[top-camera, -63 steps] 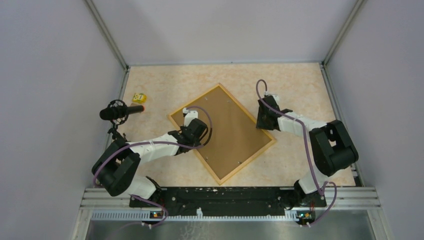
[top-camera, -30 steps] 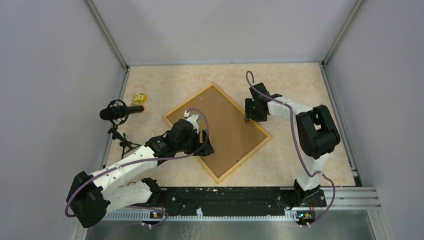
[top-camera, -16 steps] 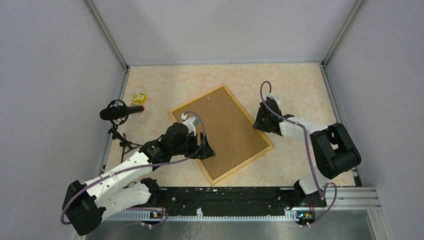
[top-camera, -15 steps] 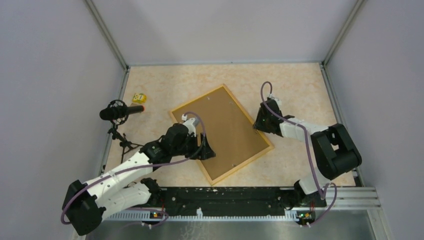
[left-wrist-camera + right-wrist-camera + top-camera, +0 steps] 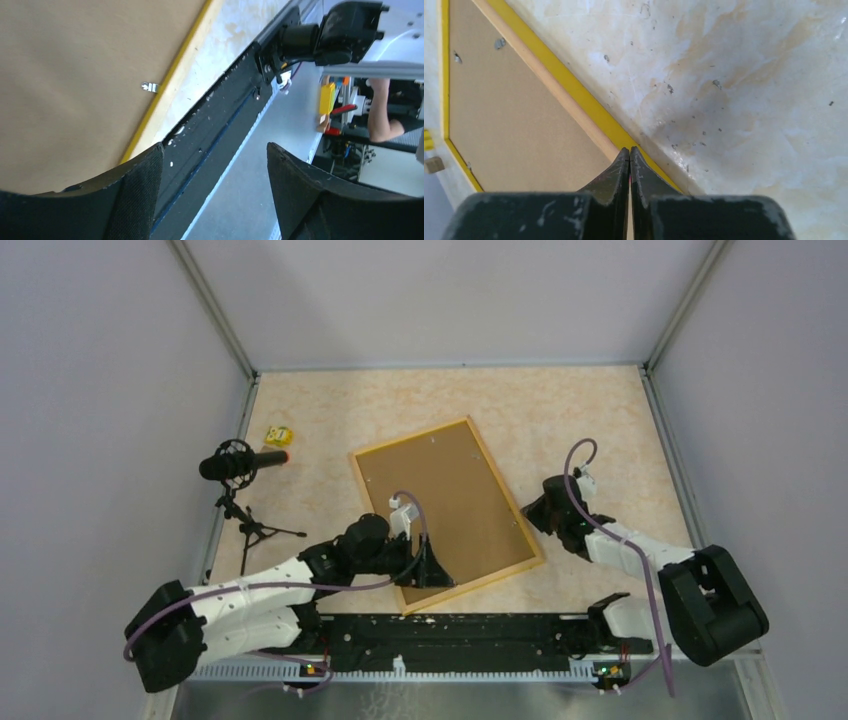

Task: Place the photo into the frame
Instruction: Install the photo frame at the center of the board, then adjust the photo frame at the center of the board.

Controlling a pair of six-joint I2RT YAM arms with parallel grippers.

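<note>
Right tool [image 5: 630,150], pressed together at the frame [image 5: 584,97] border, may shove it askew; left tool [image 5: 215,150] spread, restraining nothing.

The worktop [image 5: 330,410] is a pale, marbled beige surface, flecked with small dark specks on its right side; the frame [image 5: 412,436] lies flat on it near the middle, face down and askew to the worktop's edges, its narrow yellow-orange border enclosing a brown backing board [image 5: 445,500]; a small metal clip [image 5: 149,87] sits at the board's edge; well to the left stands a microphone [image 5: 240,464] on a tripod, with a small yellow object [image 5: 278,436] just beyond it.
</note>
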